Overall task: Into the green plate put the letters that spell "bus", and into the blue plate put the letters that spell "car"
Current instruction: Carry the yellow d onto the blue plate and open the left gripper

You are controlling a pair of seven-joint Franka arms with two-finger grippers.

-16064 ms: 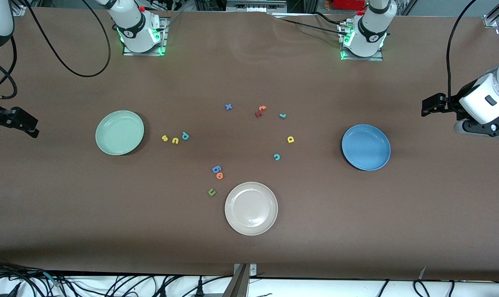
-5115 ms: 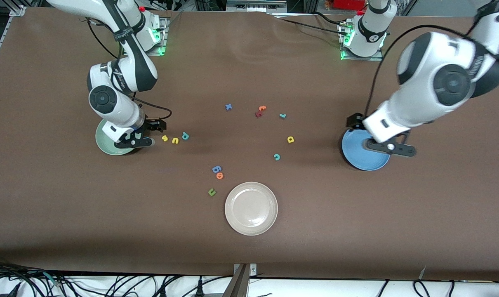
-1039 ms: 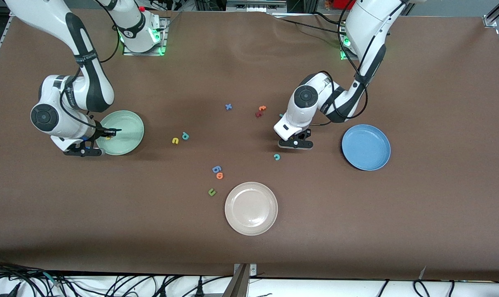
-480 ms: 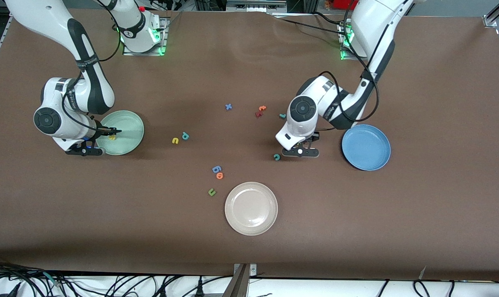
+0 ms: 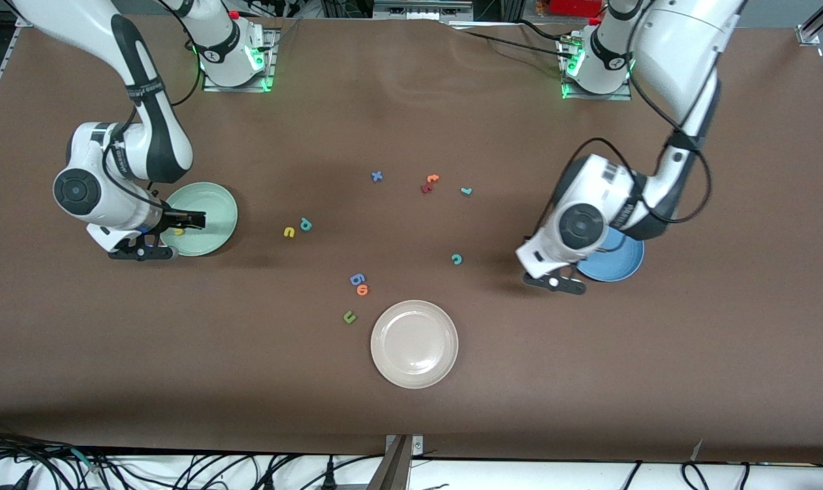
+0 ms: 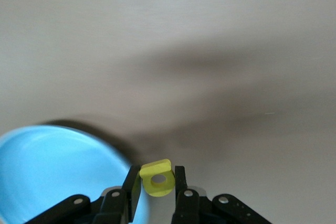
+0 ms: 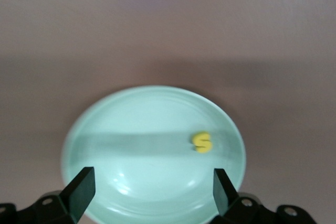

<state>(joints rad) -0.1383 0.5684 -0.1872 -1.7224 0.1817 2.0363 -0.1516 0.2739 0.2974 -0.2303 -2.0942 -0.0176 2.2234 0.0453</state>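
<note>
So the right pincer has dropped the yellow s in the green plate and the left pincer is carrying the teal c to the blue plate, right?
Not quite: the left pincer holds the yellow a, as the left wrist view shows; the teal c lies on the table. The rest is right.

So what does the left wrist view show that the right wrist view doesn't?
Only the left wrist view shows the left gripper shut on the yellow "a", beside the blue plate. Only the right wrist view shows the open right gripper over the green plate, where the yellow "s" lies. Both show the bare brown table.
</note>
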